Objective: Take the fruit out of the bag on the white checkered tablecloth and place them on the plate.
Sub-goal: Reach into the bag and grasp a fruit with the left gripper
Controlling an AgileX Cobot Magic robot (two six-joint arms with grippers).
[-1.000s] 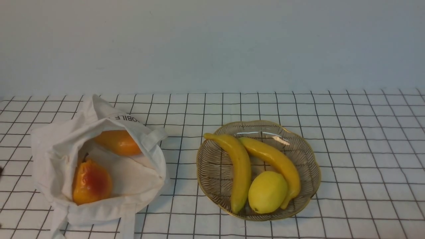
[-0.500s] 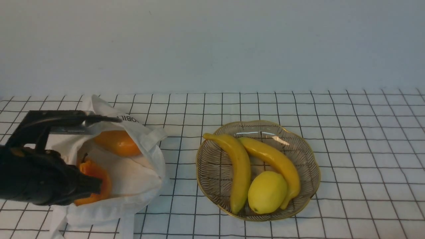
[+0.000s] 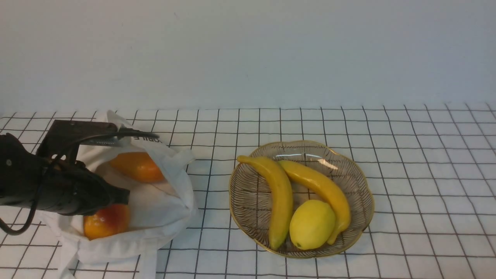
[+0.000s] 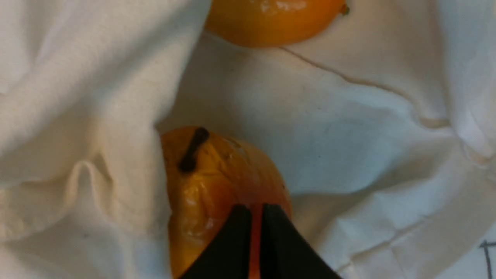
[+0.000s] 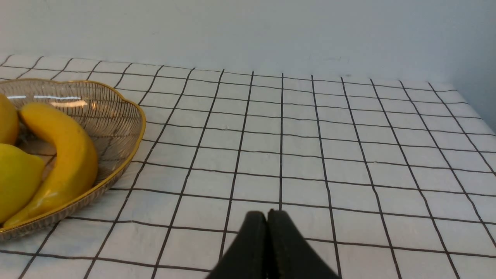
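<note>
The off-white cloth bag (image 3: 155, 217) lies open at the left on the white checkered tablecloth (image 3: 426, 174). Inside it are the blushed pear (image 3: 106, 221) with a dark stem (image 4: 193, 149) and the oblong orange fruit (image 3: 137, 166), which also shows in the left wrist view (image 4: 271, 19). My left gripper (image 3: 122, 197) hangs over the pear (image 4: 217, 193) with its jaws shut and holding nothing (image 4: 256, 211). The glass plate (image 3: 350, 166) with a gold rim sits right of the bag. My right gripper (image 5: 267, 216) is shut and empty above bare cloth, right of the plate (image 5: 116, 116).
Two yellow bananas (image 3: 281, 193) (image 3: 321, 186) and a pale lemon (image 3: 312, 224) lie in the plate. A plain wall rises behind the table. The bag's strap handles (image 3: 149, 263) trail toward the front edge.
My left arm has come in from the left, over the bag. It has moved farther right and down, and its fingers now reach over the pear.
</note>
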